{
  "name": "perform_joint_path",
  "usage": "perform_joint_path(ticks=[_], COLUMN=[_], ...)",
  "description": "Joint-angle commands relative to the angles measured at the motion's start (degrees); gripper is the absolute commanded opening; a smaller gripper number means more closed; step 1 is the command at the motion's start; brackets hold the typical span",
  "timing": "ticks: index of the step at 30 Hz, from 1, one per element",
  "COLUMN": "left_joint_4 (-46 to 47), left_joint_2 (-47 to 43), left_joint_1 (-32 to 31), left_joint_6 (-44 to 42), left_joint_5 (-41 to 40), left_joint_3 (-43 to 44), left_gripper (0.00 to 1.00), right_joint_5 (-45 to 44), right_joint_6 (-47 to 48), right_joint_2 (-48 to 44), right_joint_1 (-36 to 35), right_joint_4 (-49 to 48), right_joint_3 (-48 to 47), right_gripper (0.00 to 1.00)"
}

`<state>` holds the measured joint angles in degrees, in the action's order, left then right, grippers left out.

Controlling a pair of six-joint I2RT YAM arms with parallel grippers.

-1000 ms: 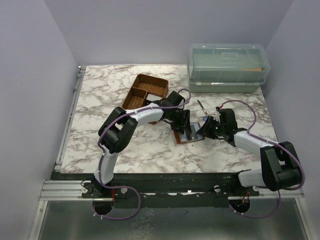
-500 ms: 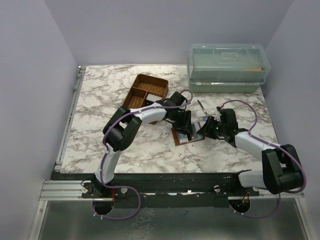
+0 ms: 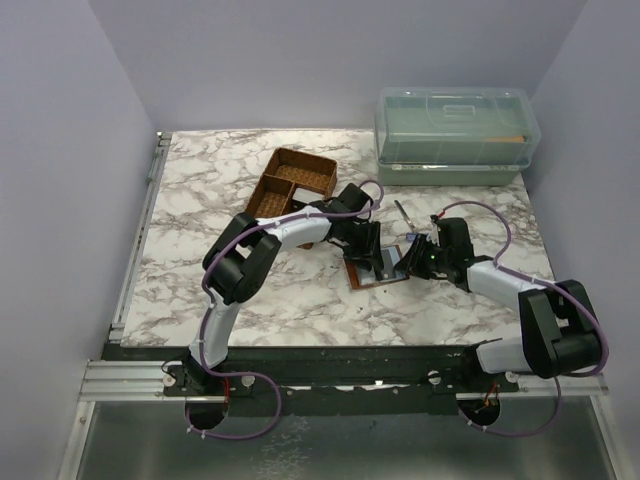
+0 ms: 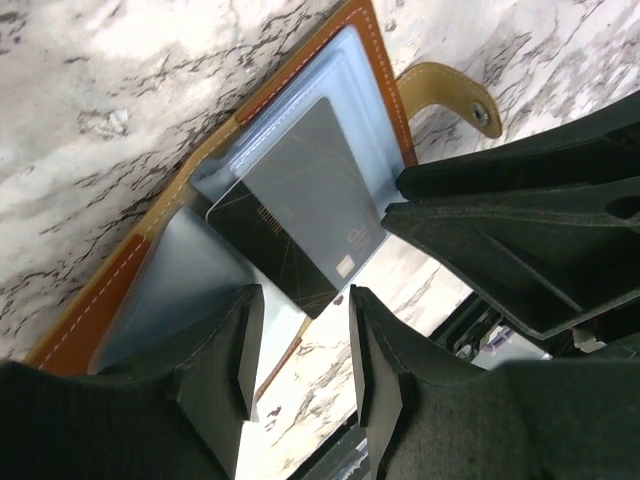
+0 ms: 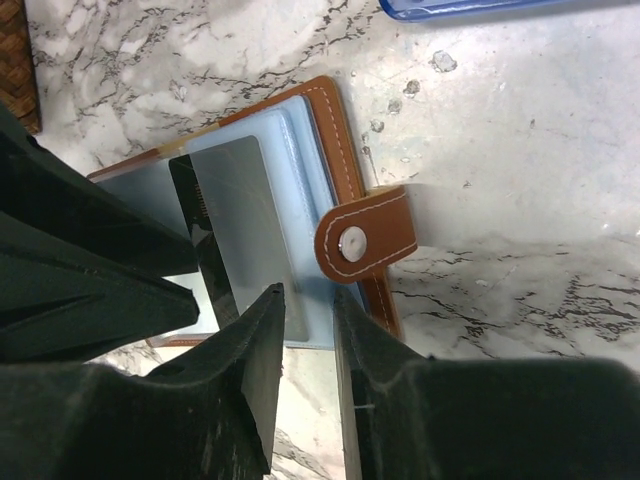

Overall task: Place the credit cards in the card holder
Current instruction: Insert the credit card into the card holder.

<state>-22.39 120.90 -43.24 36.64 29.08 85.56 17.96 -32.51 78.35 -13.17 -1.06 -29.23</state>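
You are in the middle of the insertion step. The card holder (image 5: 330, 115) lies open on the tabletop (image 3: 200, 290), right of centre and on the near side of the brown basket (image 3: 292, 183). Its snap strap (image 5: 365, 235) is flung out to one side. A dark card (image 4: 300, 215) sits partway inside a clear sleeve (image 4: 340, 70), with one end sticking out past the sleeve's mouth. The left claw (image 4: 302, 310) stands about half open. Its fingertips are on either side of that exposed end, and nothing is visibly clamped between them. The right claw (image 5: 308, 300) faces it from the other side of the holder with only a narrow gap between its fingers, directly over the sleeve's edge. You cannot tell from these views whether it is pinching that edge or just hovering above it. Your next move should probably be to seat the card. Push it along its own length and keep it flat so it slides rather than buckling the thin plastic. Hold the holder steady, because the open leather looks light enough to skid. A blue card (image 5: 480, 8) lies on the tabletop just beside the holder, so at least one more insertion looks likely.
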Motion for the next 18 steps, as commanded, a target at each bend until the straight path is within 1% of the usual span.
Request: perform_joint_path(ticks=[1, 6, 10, 15, 18], left_joint_4=[2.38, 4.26, 4.49, 4.4, 4.03], left_joint_2=[1.94, 0.35, 1.63, -0.34, -2.56], left_joint_1=[-0.71, -2.31, -2.54, -1.67, -0.36], left_joint_6=[1.8, 2.9, 3.19, 1.88, 1.48], left_joint_5=[2.3, 2.34, 3.65, 2.15, 2.89], left_joint_3=[3.16, 4.27, 4.98, 0.59, -1.49], left_gripper=[0.44, 0.43, 0.44, 0.49, 0.52], right_joint_5=[3.24, 4.81, 5.15, 1.52, -0.21], right_joint_6=[-0.28, -2.11, -2.3, -1.93, -1.85], right_joint_2=[1.09, -0.7, -2.91, -5.81, -7.03], right_joint_1=[-0.11, -0.06, -0.08, -0.09, -0.1], right_joint_4=[-3.27, -4.01, -3.55, -0.76, 0.97], right_joint_3=[0.16, 1.15, 1.1, 1.24, 1.12], right_gripper=[0.29, 0.3, 0.34, 0.43, 0.46])
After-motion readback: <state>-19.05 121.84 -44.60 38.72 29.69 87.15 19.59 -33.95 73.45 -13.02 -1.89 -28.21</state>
